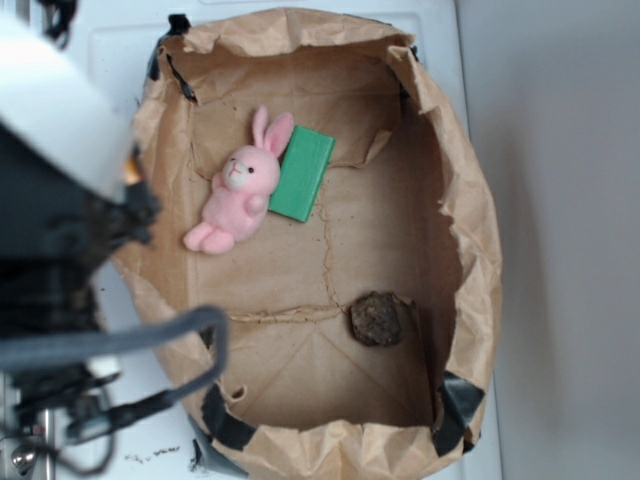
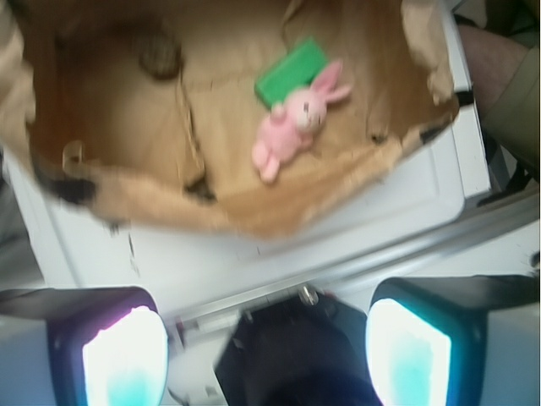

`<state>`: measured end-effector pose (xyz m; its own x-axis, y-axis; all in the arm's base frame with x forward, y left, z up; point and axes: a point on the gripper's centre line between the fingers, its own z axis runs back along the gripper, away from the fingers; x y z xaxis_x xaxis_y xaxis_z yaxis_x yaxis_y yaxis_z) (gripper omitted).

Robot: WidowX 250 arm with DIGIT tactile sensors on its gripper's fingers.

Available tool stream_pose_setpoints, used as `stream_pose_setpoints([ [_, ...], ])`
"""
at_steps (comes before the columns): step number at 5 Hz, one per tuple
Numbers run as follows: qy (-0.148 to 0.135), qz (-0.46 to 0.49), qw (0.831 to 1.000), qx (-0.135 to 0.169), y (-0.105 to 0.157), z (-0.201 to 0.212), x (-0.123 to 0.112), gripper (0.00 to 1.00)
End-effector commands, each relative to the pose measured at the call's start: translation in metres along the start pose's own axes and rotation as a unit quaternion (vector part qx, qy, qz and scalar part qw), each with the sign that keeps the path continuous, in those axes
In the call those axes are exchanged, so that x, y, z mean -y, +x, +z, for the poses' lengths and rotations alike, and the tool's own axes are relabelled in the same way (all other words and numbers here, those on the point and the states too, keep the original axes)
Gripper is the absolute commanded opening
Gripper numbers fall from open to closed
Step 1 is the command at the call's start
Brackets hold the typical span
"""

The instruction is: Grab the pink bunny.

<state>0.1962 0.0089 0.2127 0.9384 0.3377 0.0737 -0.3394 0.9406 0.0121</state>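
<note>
Paper bag (image 1: 470, 230), brown, crumpled, torn open like a tray; fills most of the exterior frame, sits on a white surface (image 1: 115, 45). Black tape on its corners. In the wrist view the same bag spans the upper half of the frame, blurred.

Robot arm (image 1: 60, 230), dark with a white casing, out of focus, takes up the left edge of the exterior frame, outside the bag's left wall.

Gripper (image 2: 266, 355): 2 fingers (image 2: 127, 355) at lower left and lower right of the wrist view, spread wide apart, nothing between them. It hangs over the white surface, well apart from the bag's contents.

Pink bunny (image 1: 238, 187): lies on the bag floor, upper left of center in the exterior frame, ears toward the top, feet toward lower left. Ear and side touch the green block (image 1: 303, 173), which lies flat just to its right.

Brown lump (image 1: 377, 318): lower right of the bag floor, well apart from both.
</note>
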Motion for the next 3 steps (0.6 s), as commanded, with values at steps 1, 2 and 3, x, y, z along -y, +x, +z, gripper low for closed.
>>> stream_pose_setpoints([
  [1, -0.037, 0.076, 0.994, 0.071, 0.048, -0.031, -0.019, 1.0],
  [2, -0.03, 0.1, 0.992, 0.067, 0.06, -0.058, -0.023, 1.0],
  [3, -0.054, 0.125, 0.99, 0.042, 0.061, -0.085, -0.021, 1.0],
])
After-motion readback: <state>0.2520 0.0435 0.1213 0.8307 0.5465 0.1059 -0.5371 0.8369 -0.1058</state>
